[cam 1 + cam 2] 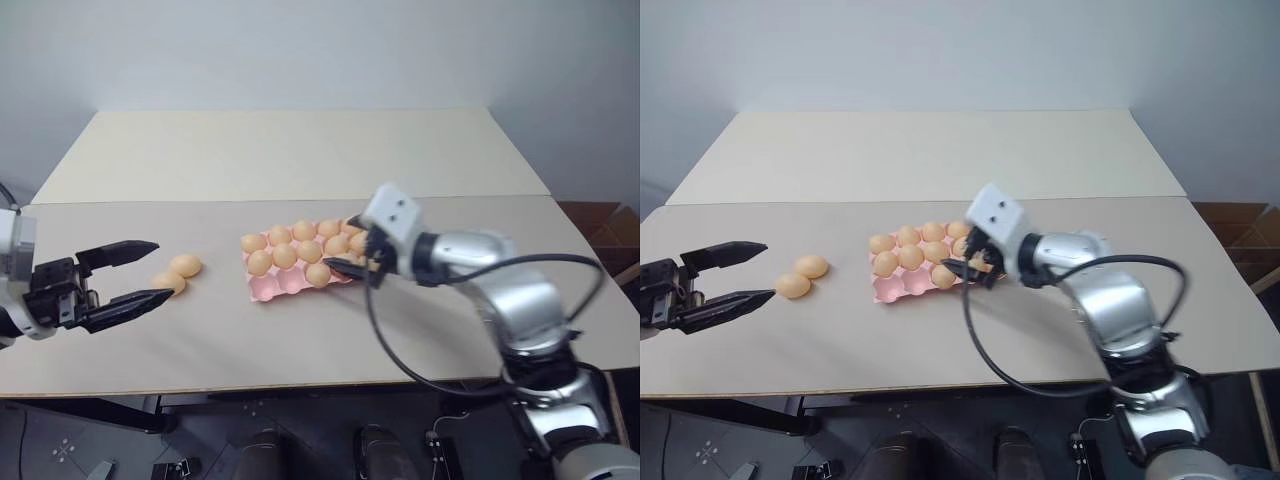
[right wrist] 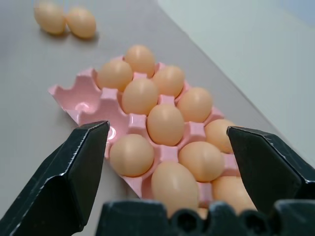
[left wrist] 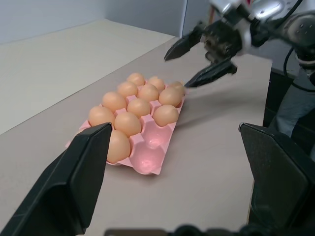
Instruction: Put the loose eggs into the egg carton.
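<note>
Eggs (image 1: 178, 273) lying loose left of carton (image 1: 266, 290), two cups waiting; right claw (image 1: 352, 246) spread, empty, hovering over carton; left claw (image 1: 135, 273) gaping beside eggs.

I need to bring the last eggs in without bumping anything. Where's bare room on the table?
Bare table runs behind the egg carton, and along the near edge in front of it. Bare too is the strip between the two loose eggs and the carton. Crowded: the carton's right end, where the open right tool hovers, and beside the eggs, by the open left tool.
</note>
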You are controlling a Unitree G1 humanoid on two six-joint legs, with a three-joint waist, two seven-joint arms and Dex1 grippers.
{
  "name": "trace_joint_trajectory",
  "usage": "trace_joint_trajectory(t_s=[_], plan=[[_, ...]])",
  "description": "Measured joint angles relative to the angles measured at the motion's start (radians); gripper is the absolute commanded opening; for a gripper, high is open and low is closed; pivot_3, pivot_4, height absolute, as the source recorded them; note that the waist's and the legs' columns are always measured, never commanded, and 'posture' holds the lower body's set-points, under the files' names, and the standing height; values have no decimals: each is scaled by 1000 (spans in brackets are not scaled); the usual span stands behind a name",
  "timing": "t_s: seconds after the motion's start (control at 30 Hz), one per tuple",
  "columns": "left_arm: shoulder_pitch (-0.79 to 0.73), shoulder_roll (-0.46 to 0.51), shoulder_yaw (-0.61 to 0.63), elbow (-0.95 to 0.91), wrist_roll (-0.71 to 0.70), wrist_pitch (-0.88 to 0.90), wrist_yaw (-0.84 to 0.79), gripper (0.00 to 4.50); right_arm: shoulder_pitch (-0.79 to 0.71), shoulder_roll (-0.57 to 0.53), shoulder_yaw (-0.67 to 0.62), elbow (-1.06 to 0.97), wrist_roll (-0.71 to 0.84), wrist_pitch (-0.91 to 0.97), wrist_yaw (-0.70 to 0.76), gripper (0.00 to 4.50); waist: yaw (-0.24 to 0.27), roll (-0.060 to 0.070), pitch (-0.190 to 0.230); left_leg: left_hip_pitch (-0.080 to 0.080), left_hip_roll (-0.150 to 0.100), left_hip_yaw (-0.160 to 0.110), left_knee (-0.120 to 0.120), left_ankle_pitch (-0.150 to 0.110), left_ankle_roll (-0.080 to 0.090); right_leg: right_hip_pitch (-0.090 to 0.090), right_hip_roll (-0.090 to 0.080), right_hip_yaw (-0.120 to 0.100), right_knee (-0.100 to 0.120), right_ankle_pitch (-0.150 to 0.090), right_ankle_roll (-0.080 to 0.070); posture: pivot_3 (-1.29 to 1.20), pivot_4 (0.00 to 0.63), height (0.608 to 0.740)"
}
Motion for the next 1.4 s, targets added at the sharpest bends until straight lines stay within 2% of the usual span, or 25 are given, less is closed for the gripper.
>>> trace_joint_trajectory(t_s=[0.07, 0.17, 0.37, 0.47, 0.57, 0.67, 0.93, 1.2, 1.3, 1.4], plan=[[35, 5, 11, 5, 23, -4, -12, 4500, 78, -93, -103, -45, 63, -13, 71, 4456, 5, -1, 0, 0, 0, 0, 0, 0, 0, 1, 0, -1, -1, 0, 0, 0, 150, 740], [71, 2, 26, 19, 43, -8, -16, 4500, 254, -228, -231, -29, 100, -135, 192, 4456, 9, -1, 0, 0, 0, 2, 0, 0, 0, 1, 0, 0, -2, 0, 0, 0, 150, 740], [132, -17, 45, 18, 89, -49, -14, 4500, 485, -328, -400, 73, 134, -337, 331, 4456, -3, -2, 0, 3, 1, 3, 0, 0, 0, 2, 1, 2, -1, 0, 0, 0, 150, 740], [129, -29, 44, 19, 130, -79, 12, 4500, 495, -328, -403, 87, 145, -360, 329, 4456, -6, -2, 0, 3, 1, 2, 0, 0, 0, 1, 2, 5, 0, 0, 0, 0, 150, 740], [99, -20, 20, 23, 215, -75, 132, 4500, 478, -328, -403, 85, 167, -361, 317, 4456, -1, -2, 0, 4, 1, 2, 1, 0, 0, 2, 2, 5, 0, 0, 0, 0, 150, 740], [61, -11, -60, 48, 338, -34, 306, 4500, 463, -329, -399, 85, 184, -361, 311, 4456, 2, -2, 0, 4, 0, 2, 1, 0, 0, 2, 2, 5, 0, 0, 1, 0, 150, 740], [-160, -118, -297, 88, 428, 118, 565, 4500, 431, -353, -386, 78, 205, -357, 290, 4456, 15, -4, 0, 2, -1, 1, 1, 0, 1, 1, 0, 5, -1, 1, 2, 0, 150, 740], [-314, -145, -477, 264, 515, 127, 576, 4500, 439, -370, -398, 25, 257, -339, 251, 4456, 11, -4, 0, 2, -1, 1, 1, 0, 1, 1, 1, 6, 0, 1, 2, 0, 150, 740], [-339, -145, -505, 303, 523, 138, 564, 3908, 448, -378, -424, 12, 274, -330, 236, 4500, 13, -4, 0, 2, -1, 2, 1, 0, 1, 1, 1, 6, -1, 1, 2, 0, 150, 740], [-352, -146, -508, 322, 536, 143, 559, 2900, 455, -381, -446, -3, 290, -319, 216, 4500, 14, -4, 0, 2, -1, 1, 1, -1, 1, 1, 0, 6, -1, 1, 2, 0, 150, 740]])
